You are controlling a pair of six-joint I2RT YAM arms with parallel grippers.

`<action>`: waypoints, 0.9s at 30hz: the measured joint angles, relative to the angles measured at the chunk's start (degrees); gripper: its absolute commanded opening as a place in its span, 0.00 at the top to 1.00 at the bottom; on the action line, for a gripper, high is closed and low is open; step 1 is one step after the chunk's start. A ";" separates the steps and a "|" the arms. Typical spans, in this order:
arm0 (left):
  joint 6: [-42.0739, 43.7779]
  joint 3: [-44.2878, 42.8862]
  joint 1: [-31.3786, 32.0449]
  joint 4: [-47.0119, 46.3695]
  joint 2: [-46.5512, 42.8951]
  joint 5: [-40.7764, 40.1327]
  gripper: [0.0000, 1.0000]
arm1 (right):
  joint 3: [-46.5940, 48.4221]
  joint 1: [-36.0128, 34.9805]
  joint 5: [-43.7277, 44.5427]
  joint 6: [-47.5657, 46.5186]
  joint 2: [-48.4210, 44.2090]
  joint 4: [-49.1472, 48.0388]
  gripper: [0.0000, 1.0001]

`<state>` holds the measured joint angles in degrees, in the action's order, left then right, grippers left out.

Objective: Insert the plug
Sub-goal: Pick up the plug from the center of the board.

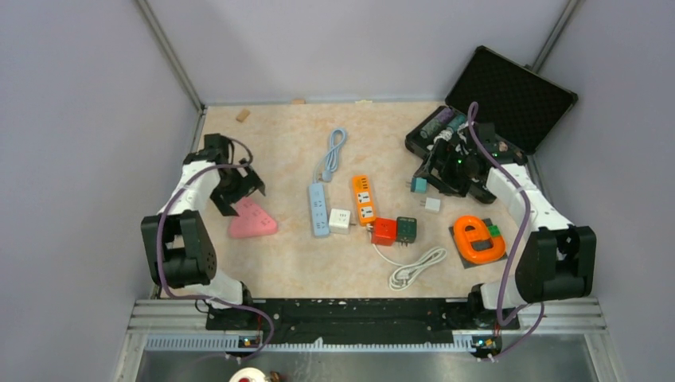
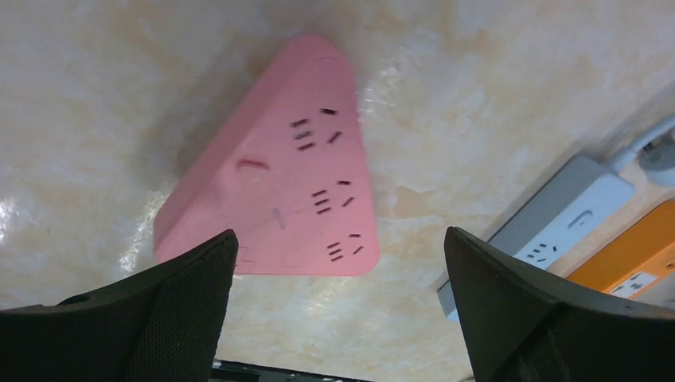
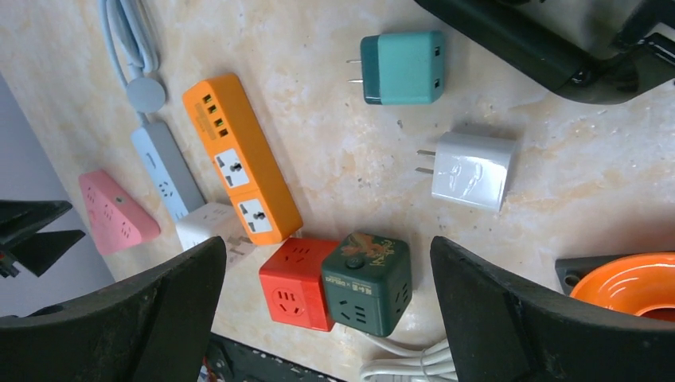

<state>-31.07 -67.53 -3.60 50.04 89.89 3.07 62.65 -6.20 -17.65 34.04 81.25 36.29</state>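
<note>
A teal plug adapter (image 1: pixel 419 185) (image 3: pixel 402 68) and a white plug adapter (image 1: pixel 432 204) (image 3: pixel 474 169) lie on the table at the right, prongs pointing left. My right gripper (image 1: pixel 436 171) (image 3: pixel 328 240) is open and empty, hovering above them. A pink triangular power strip (image 1: pixel 253 219) (image 2: pixel 271 187) lies at the left. My left gripper (image 1: pixel 240 196) (image 2: pixel 341 235) is open and empty just above the strip's far edge. An orange power strip (image 1: pixel 364 199) (image 3: pixel 243 171) and a light blue strip (image 1: pixel 319 209) (image 2: pixel 557 211) lie in the middle.
A white cube socket (image 1: pixel 340 220), a red cube (image 1: pixel 384 231) (image 3: pixel 298 282) and a green cube (image 1: pixel 407 229) (image 3: pixel 368 280) sit mid-table beside a coiled white cable (image 1: pixel 415 268). An orange ring-shaped object (image 1: pixel 478 239) lies right. An open black case (image 1: pixel 493 103) stands at the back right.
</note>
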 measured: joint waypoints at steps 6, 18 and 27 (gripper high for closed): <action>-7.39 10.23 -12.28 -3.23 -6.38 6.86 0.01 | 0.02 -1.14 -2.64 -0.92 0.39 -0.98 0.04; -19.06 21.55 -19.87 -13.44 -14.23 19.17 0.01 | 3.74 -1.60 -7.17 -4.94 5.70 -0.22 0.05; -17.38 21.94 -19.89 -12.70 -17.53 16.48 0.01 | 3.76 -2.29 -8.83 -5.16 5.70 -0.28 0.05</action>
<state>-48.45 -45.58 -23.49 37.34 72.36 19.55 66.41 -8.49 -26.48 28.88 86.96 36.01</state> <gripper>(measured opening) 0.986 0.952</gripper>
